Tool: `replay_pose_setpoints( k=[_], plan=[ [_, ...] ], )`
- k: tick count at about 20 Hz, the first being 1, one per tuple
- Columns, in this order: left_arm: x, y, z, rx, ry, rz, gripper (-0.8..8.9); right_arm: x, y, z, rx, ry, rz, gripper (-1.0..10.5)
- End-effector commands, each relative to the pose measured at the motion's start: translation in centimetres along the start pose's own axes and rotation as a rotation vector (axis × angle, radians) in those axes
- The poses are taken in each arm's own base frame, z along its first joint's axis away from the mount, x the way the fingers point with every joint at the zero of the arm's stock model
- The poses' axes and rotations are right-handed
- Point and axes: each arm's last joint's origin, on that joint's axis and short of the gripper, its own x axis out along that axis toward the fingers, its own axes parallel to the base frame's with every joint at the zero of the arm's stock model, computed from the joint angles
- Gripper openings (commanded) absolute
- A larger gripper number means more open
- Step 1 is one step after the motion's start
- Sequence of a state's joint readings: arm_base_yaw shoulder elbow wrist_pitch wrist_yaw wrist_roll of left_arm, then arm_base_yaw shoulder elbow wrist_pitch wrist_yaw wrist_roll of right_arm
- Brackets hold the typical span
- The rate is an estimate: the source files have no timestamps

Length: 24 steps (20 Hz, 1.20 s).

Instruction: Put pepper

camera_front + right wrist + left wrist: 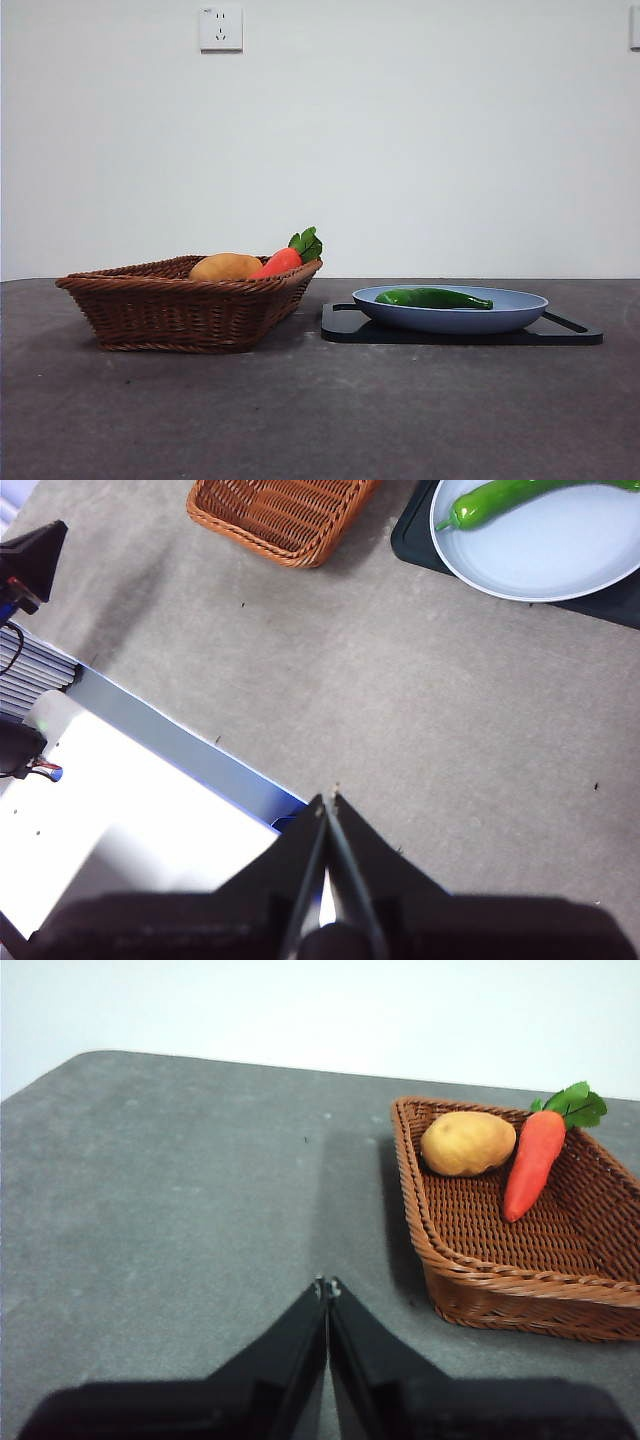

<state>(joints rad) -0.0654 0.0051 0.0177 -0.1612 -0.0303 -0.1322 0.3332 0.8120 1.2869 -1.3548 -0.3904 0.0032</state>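
Observation:
The long glossy green pepper (433,298) lies in a pale blue plate (520,312) on a black tray (345,325), right of centre. It also shows in the right wrist view (500,500) on the plate (560,550). My left gripper (327,1286) is shut and empty, over bare table beside the wicker basket (480,1260). My right gripper (330,798) is shut and empty, high over the table's near edge, well away from the plate. Neither arm shows in the front view.
The brown wicker basket (180,310) stands left of the tray and holds a tan potato (225,267) and an orange carrot (280,262) with green leaves. A white surface (110,800) lies beyond the table's edge, and the other arm's black tip (35,555) is over the table.

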Motion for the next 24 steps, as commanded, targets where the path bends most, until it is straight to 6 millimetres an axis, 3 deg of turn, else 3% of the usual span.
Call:
replay_pose_setpoints(
  k=[1, 9, 13, 15, 20, 24],
  plan=[
    [0.1, 0.0, -0.2, -0.006, -0.004, -0.005, 0.08, -0.3, 0.1, 0.1, 0.002, 0.003, 0.002, 0.1],
    [0.1, 0.0, -0.2, -0.006, -0.004, -0.005, 0.08, -0.4, 0.2, 0.3, -0.066, -0.021, -0.011, 0.1],
    [0.1, 0.0, -0.2, -0.006, -0.004, -0.005, 0.08, -2.2, -0.1, 0.5, -0.16, -0.393, -0.116, 0.1],
    [0.1, 0.0, -0.2, -0.006, -0.004, -0.005, 0.08, -2.0, -0.6, -0.4, -0.161, -0.547, -0.158, 0.1],
    [0.1, 0.0, -0.2, -0.006, -0.004, -0.005, 0.08, 2.8, -3.7, -4.5, -0.197, -0.781, -0.327, 0.1],
    [0.1, 0.0, -0.2, -0.006, -0.004, -0.005, 0.08, 6.7, -5.7, -7.3, -0.183, -0.858, -0.345, 0.1]
  ],
)
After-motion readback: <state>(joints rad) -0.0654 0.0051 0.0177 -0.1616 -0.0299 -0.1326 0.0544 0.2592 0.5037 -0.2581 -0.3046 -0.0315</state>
